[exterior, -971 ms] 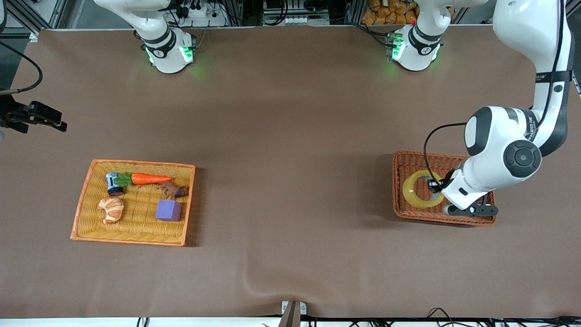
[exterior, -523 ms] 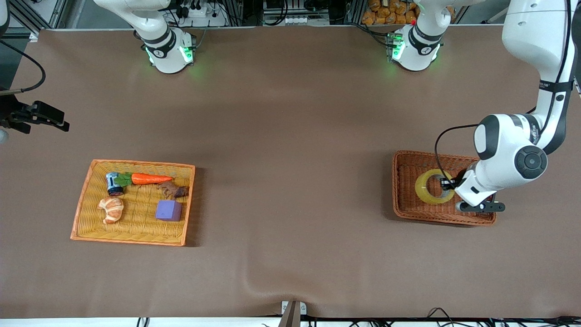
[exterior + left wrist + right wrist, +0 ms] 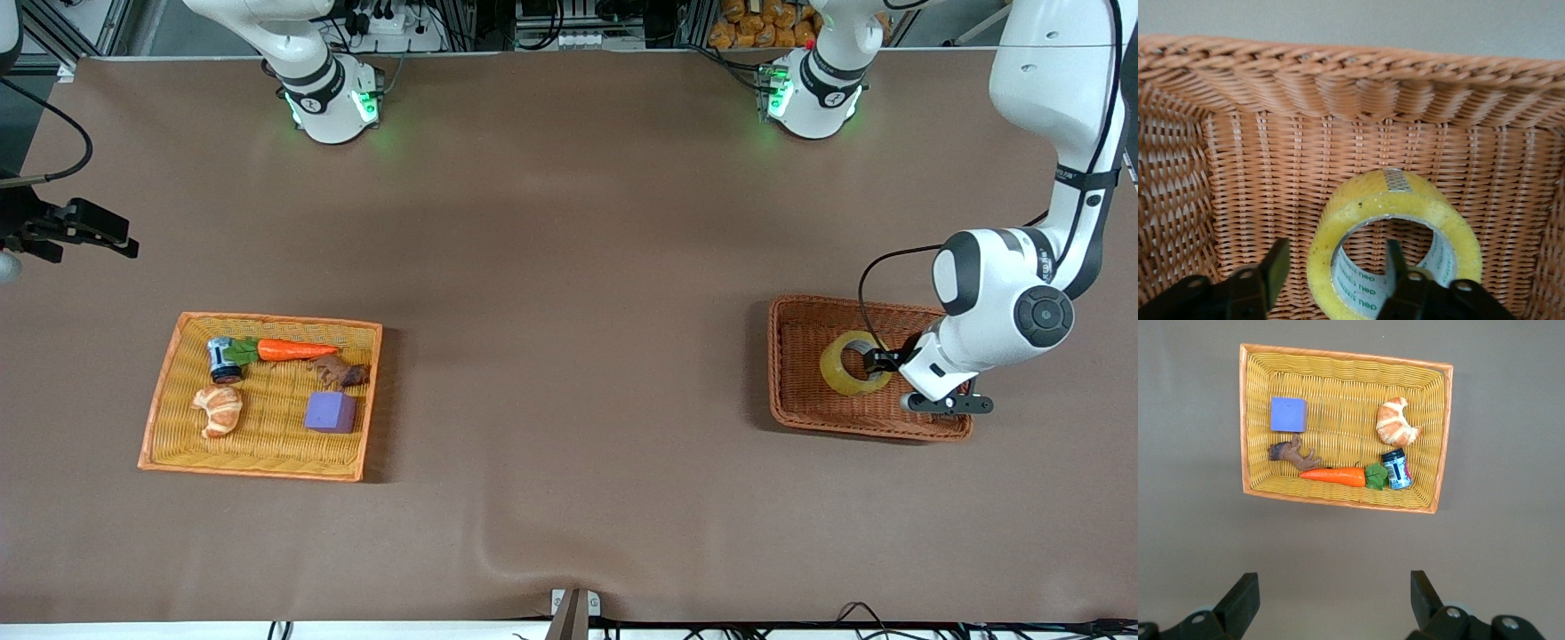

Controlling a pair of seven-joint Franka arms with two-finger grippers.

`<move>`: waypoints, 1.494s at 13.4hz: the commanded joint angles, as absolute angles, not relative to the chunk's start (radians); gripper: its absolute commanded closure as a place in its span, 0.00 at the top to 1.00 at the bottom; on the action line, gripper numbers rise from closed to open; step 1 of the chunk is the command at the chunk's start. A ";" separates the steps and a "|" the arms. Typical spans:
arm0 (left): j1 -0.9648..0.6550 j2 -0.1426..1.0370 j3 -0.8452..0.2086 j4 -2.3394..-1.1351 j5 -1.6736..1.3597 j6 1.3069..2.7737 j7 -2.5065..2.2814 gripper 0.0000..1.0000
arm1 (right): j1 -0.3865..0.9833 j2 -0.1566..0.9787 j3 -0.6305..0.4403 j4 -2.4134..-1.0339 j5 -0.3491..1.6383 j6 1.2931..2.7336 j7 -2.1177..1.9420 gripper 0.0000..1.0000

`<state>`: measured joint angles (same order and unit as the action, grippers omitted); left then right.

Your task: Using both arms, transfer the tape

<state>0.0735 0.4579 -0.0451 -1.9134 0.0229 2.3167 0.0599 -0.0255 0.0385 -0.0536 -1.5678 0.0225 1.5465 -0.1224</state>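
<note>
The tape (image 3: 843,373), a yellowish translucent ring, rests tilted inside the brown wicker basket (image 3: 791,404) toward the left arm's end of the table. My left gripper (image 3: 880,362) is low in that basket and open. In the left wrist view, the left gripper (image 3: 1335,257) straddles the wall of the tape (image 3: 1368,197). One finger (image 3: 1277,263) stands outside with a gap to it, the other finger (image 3: 1395,257) sits in the hollow. My right gripper (image 3: 1335,587) waits open and empty, high over the table beside the yellow basket (image 3: 1431,440).
The yellow basket (image 3: 164,391) toward the right arm's end holds a carrot (image 3: 293,350), a croissant (image 3: 219,409), a purple cube (image 3: 330,412), a small jar (image 3: 223,359) and a brown toy animal (image 3: 342,373). Bare brown tabletop lies between the two baskets.
The left gripper moved the tape a little toward the left arm's end of the brown basket and lower. Its fingers then opened off the tape's wall. The right arm has not moved.
</note>
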 commanded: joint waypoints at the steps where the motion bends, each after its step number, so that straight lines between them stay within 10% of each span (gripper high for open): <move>1: 0.081 0.382 -0.055 -1.902 0.031 2.275 0.075 1.00 | -0.028 0.035 -0.054 -1.574 0.025 1.546 -0.133 1.00; 10: 0.077 0.220 -0.130 -1.398 0.035 1.557 0.071 1.00 | -0.017 0.026 -0.054 -1.566 0.025 1.543 -0.132 1.00; 20: -0.054 -0.073 -0.021 -1.633 0.038 1.548 0.029 1.00 | 0.006 0.025 -0.055 -1.560 0.003 1.540 -0.127 1.00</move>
<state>-0.0254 0.0159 -0.0417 -1.5317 0.0229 1.5268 0.0543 0.0005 0.0368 -0.0500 -1.5638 0.0178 1.5485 -0.1237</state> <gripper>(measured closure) 0.000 0.000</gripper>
